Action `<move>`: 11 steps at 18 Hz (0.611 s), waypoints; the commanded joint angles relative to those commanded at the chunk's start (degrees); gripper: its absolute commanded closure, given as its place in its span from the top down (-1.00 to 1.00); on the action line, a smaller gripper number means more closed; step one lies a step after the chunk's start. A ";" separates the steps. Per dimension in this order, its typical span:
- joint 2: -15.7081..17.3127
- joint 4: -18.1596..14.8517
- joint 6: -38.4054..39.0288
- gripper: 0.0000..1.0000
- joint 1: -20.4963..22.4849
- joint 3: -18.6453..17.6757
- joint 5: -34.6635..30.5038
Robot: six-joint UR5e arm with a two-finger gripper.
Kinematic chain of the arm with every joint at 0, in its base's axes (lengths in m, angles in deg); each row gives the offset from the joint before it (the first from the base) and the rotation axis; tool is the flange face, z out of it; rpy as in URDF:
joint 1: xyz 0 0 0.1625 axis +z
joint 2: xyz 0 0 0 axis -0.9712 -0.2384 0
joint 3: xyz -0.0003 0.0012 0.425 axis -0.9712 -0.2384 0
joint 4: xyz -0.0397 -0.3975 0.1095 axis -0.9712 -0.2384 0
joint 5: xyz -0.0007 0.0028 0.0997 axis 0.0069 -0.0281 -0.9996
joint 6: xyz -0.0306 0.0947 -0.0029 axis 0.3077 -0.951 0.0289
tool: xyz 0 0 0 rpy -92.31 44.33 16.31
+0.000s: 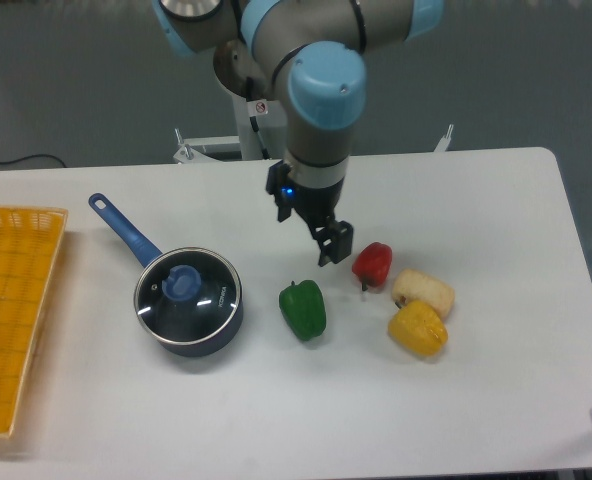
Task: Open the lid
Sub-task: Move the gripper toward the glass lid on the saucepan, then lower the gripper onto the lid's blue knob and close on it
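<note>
Approach step: the black two-finger gripper (332, 244), fingers' gap unclear, needs to go left to the round glass lid (188, 291)'s blue knob (183, 282).

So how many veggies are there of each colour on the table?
Red: 1, the red pepper
Green: 1, the green pepper
Yellow: 1, the yellow pepper
Pale cream: 1, the cream-coloured piece
Total: 4
</note>
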 joint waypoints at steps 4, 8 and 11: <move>-0.27 1.15 8.33 1.00 -4.31 -0.88 -0.18; -2.37 0.89 10.37 1.00 -9.32 0.25 -4.65; -2.73 0.71 15.03 1.00 -10.12 0.18 -4.75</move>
